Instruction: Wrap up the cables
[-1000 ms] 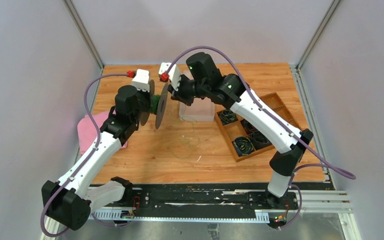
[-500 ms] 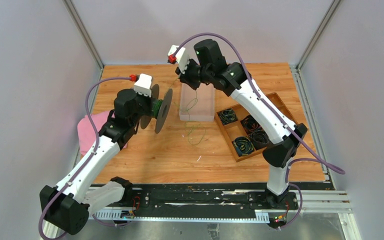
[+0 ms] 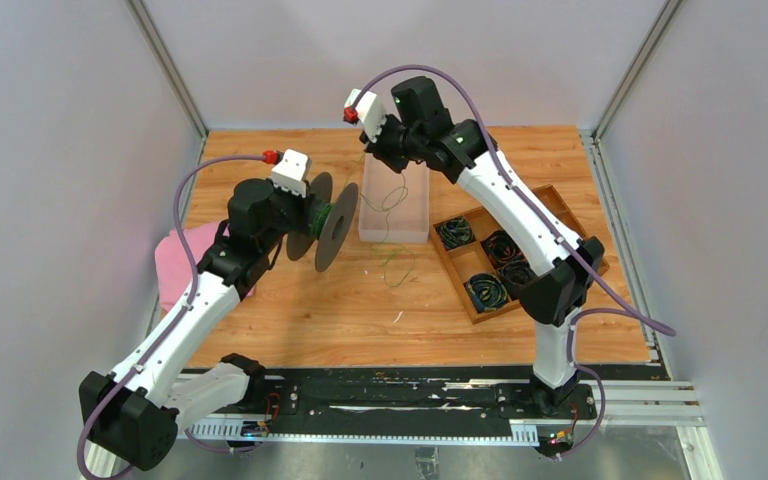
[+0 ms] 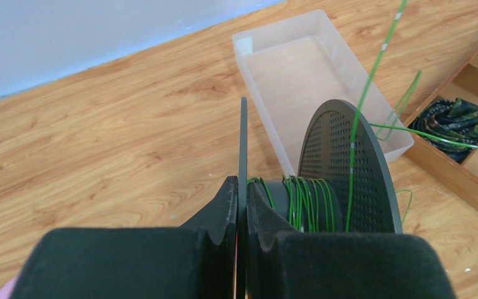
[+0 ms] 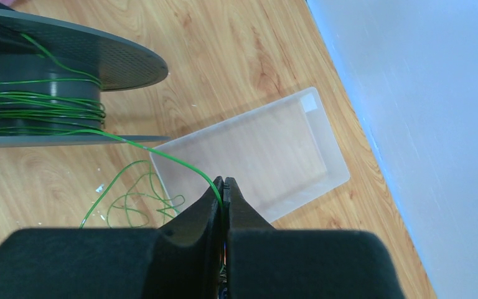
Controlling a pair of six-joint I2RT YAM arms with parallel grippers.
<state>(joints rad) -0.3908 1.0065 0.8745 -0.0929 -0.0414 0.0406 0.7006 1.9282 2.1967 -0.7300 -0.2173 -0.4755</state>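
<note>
- A clear plastic bin sits far-centre on the wooden table.
- A pink cloth lies at the left edge.
- A divided wooden tray rests on the right.

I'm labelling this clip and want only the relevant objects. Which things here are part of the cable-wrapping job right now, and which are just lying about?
In use: spool, clamped by its flange in the left gripper; green wire, pinched in the right gripper and running to the spool.
Lying about: clear bin; pink cloth; wooden tray holding coiled cables, untouched.

L hand clamped, R hand pinched
</note>
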